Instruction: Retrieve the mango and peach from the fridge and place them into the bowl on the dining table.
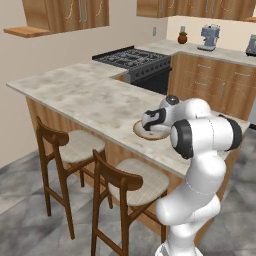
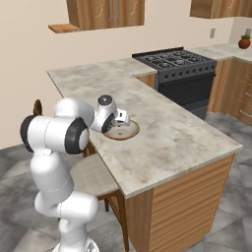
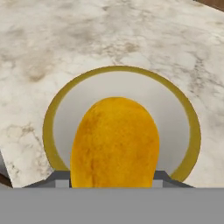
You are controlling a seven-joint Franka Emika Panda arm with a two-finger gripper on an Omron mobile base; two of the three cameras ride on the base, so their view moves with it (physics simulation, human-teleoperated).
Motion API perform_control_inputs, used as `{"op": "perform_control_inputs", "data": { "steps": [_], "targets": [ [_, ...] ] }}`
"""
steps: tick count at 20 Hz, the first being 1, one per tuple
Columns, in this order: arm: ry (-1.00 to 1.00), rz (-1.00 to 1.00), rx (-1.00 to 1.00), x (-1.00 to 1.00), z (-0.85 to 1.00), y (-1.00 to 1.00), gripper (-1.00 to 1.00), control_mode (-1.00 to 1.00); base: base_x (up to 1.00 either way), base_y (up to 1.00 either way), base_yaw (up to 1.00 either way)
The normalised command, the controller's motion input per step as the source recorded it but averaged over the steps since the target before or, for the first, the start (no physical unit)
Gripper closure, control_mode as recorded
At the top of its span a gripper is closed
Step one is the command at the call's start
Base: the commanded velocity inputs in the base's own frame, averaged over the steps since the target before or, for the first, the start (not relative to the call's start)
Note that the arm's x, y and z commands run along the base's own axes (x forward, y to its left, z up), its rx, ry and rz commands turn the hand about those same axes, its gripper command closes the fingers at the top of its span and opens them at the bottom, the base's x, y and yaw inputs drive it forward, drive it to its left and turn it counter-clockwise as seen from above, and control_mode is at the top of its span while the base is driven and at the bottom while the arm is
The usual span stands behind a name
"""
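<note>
The gripper (image 3: pixel 113 183) is clamped on the mango (image 3: pixel 114 142), jaws set partway apart around its girth, directly above the bowl (image 3: pixel 54 113). In the hand view the mango fills the space between the tips and hangs over the bowl's pale inside, not visibly resting on it.

The bowl (image 2: pixel 132 132) sits at the near edge of the table (image 1: pixel 75 95), just past the stools (image 1: pixel 75 145). No peach is seen in the bowl or on the table.

By its look, the mango should be fairly heavy for its size, firm but bruisable, with smooth skin that could slip under a light pinch. A hold across its widest middle, as here, seems the safest; a short drop should do it no harm.

The hand view alone gives the fruit and the bowl's yellow rim. In the base views the arm covers part of the bowl (image 1: pixel 145 133), but they place it on the table. Farther off they show the stove (image 1: pixel 132 60) and a small pot on the back counter, and the left one adds a coffee machine (image 1: pixel 210 37).
</note>
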Motion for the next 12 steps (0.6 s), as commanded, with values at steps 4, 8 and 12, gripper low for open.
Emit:
{"op": "perform_control_inputs", "data": {
  "steps": [4, 8, 12],
  "targets": [
    [0.00, 0.00, 0.00, 0.37, -0.26, -0.05, 1.00, -1.00, 0.00, 0.00, 0.00],
    [0.00, 0.00, 0.00, 0.32, -0.24, -0.16, 1.00, -1.00, 0.00, 0.00, 0.00],
    [0.00, 0.00, 0.00, 0.22, -0.16, -0.06, -1.00, -1.00, 0.00, 0.00, 0.00]
  ]
}}
